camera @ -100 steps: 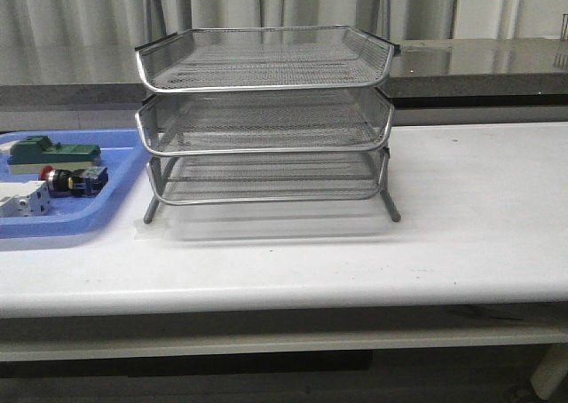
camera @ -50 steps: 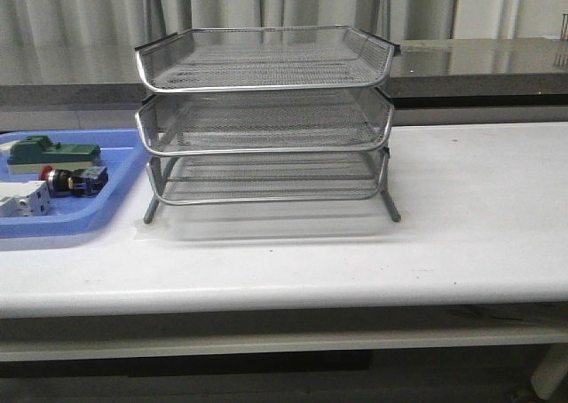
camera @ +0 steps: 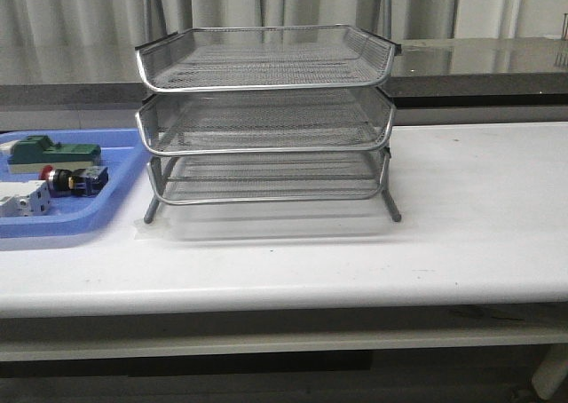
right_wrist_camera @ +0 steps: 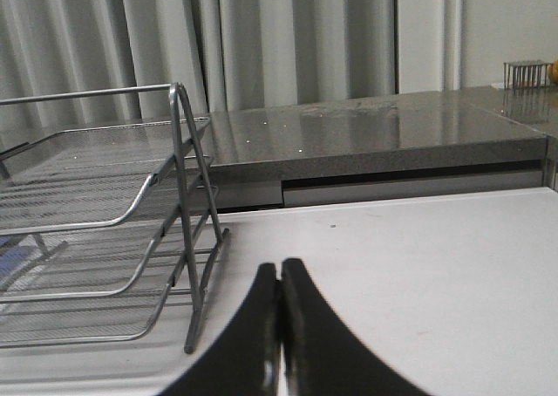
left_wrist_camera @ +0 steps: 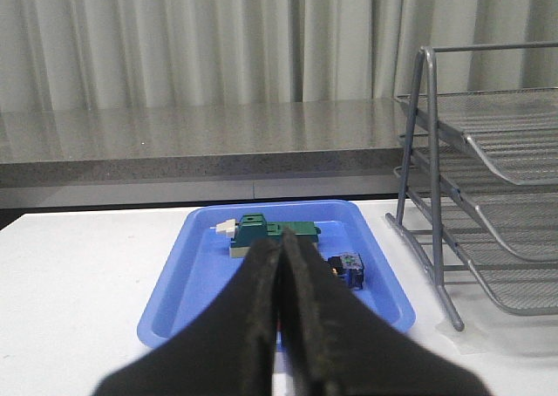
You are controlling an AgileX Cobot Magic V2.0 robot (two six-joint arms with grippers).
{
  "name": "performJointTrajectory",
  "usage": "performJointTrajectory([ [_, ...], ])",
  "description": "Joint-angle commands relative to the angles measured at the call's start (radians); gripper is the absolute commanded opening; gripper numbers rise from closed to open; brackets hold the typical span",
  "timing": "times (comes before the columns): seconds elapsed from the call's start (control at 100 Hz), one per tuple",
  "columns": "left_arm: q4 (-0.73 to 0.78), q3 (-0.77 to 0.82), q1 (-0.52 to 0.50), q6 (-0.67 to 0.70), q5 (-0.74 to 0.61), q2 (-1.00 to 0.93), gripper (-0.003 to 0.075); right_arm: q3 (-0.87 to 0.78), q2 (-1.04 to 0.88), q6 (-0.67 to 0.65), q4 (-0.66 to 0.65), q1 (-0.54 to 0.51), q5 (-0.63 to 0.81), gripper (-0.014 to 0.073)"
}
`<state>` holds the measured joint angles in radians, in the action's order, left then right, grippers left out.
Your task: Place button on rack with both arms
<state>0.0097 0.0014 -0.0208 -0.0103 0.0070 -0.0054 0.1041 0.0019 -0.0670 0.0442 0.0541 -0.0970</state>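
The button (camera: 69, 180) lies on its side in the blue tray (camera: 84, 221) at the table's left, red head to the left, dark body to the right. In the left wrist view only its dark body (left_wrist_camera: 347, 269) shows beside my fingers. The three-tier silver wire-mesh rack (camera: 264, 119) stands mid-table, all tiers empty; it also shows in the left wrist view (left_wrist_camera: 488, 187) and the right wrist view (right_wrist_camera: 105, 239). My left gripper (left_wrist_camera: 281, 249) is shut and empty, above the tray's near side. My right gripper (right_wrist_camera: 280, 269) is shut and empty over bare table right of the rack. Neither arm shows in the front view.
The blue tray also holds a green block (camera: 51, 151) and a white block (camera: 23, 199). A grey counter ledge (camera: 479, 61) and curtains run behind the table. The white tabletop (camera: 479, 190) stretches right of the rack.
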Motion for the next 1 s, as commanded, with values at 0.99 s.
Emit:
performJointTrajectory([
  [0.99, -0.002, 0.046, -0.002, 0.010, -0.075, -0.035, 0.0004, 0.556, 0.755, 0.006, 0.377, -0.006, -0.410, -0.0067],
])
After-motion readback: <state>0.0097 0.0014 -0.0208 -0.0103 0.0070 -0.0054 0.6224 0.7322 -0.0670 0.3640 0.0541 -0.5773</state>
